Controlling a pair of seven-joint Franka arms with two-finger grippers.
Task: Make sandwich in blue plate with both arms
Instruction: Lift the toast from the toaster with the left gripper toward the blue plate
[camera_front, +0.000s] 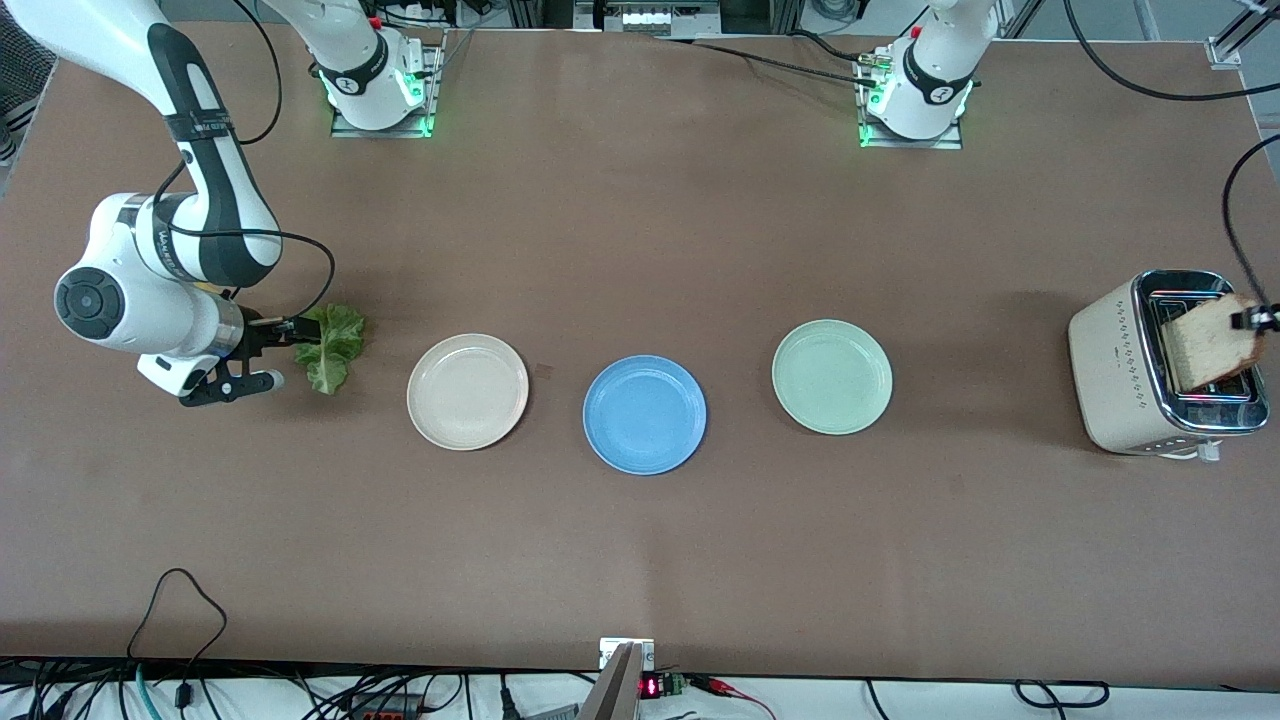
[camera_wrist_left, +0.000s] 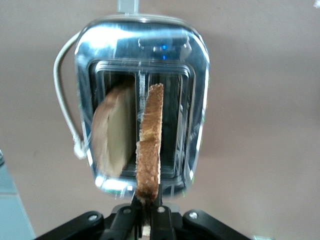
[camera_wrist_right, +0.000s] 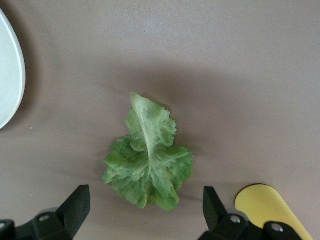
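The round blue plate (camera_front: 645, 414) lies bare at mid-table. At the left arm's end stands a cream and chrome toaster (camera_front: 1110, 365) (camera_wrist_left: 200, 75). My left gripper (camera_front: 1252, 320) (camera_wrist_left: 146, 210) is over the toaster, shut on the edge of a browned bread slice (camera_front: 1210, 343) (camera_wrist_left: 150, 145) that stands upright, partly out of a slot. A second slice (camera_wrist_left: 112, 132) sits in the other slot. At the right arm's end a ruffled green lettuce leaf (camera_front: 333, 345) (camera_wrist_right: 148, 162) lies flat on the table. My right gripper (camera_front: 275, 355) (camera_wrist_right: 145, 205) hangs open just above it, holding nothing.
A cream-beige plate (camera_front: 467, 391) (camera_wrist_right: 7, 75) lies between the lettuce and the blue plate. A pale mint-green plate (camera_front: 832, 376) lies between the blue plate and the toaster. A yellow rounded piece (camera_wrist_right: 265, 205) shows beside one right finger. Cables run along the table's near edge.
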